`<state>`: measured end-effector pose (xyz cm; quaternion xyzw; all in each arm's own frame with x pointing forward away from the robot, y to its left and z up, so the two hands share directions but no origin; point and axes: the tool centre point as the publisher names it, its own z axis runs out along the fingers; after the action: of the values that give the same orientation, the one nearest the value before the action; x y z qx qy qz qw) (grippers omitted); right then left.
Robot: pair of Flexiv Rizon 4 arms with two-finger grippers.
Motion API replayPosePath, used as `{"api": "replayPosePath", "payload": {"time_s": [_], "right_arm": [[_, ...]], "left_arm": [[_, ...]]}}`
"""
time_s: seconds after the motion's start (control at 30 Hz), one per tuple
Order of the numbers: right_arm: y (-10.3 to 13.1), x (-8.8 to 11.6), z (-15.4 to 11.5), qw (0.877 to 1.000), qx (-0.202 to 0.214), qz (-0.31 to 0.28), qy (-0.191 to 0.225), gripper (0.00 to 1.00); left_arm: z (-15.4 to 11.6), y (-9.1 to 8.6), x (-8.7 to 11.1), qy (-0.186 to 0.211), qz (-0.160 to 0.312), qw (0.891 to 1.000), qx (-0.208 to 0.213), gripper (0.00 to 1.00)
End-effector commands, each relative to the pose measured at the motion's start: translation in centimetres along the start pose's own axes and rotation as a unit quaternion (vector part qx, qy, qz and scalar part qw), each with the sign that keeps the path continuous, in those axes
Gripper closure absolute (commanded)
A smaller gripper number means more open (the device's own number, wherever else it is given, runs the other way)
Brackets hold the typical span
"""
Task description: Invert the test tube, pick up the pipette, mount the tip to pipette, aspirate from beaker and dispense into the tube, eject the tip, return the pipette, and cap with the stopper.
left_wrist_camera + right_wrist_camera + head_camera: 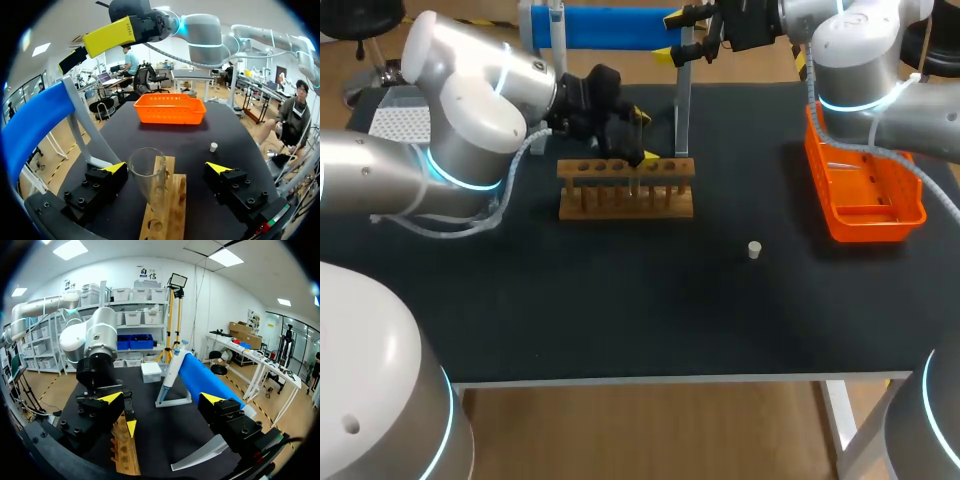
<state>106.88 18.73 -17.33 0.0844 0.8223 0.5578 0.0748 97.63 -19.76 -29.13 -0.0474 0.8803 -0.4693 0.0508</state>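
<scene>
One black tabletop (620, 320): wooden rack (626, 190), orange basket (868, 228), stopper (754, 250) standing apart.

The black counter (620, 300) carries a wooden test tube rack (625, 188) left of centre. An orange tray (865, 195) sits near the right edge. A small white stopper (754, 250) stands apart between them. A stand with a blue bar (605, 27) occupies the rear edge, and a white perforated box (400, 122) the left rear corner.
</scene>
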Motion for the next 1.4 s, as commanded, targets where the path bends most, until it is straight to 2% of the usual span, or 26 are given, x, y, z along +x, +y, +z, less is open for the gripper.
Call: {"api": "replayPosePath", "payload": {"time_s": [0.03,1.4], "right_arm": [[0.05,-0.06,-0.03,1.0,0.001,0.0,0.001,0.0],[0.05,-0.06,-0.03,1.0,0.001,0.0,0.001,0.0]], "left_arm": [[0.32,-0.23,-0.5,0.005,0.0,1.0,-0.006,0.0],[0.32,0.26,-0.98,0.006,-0.002,1.0,0.001,0.0]]}}
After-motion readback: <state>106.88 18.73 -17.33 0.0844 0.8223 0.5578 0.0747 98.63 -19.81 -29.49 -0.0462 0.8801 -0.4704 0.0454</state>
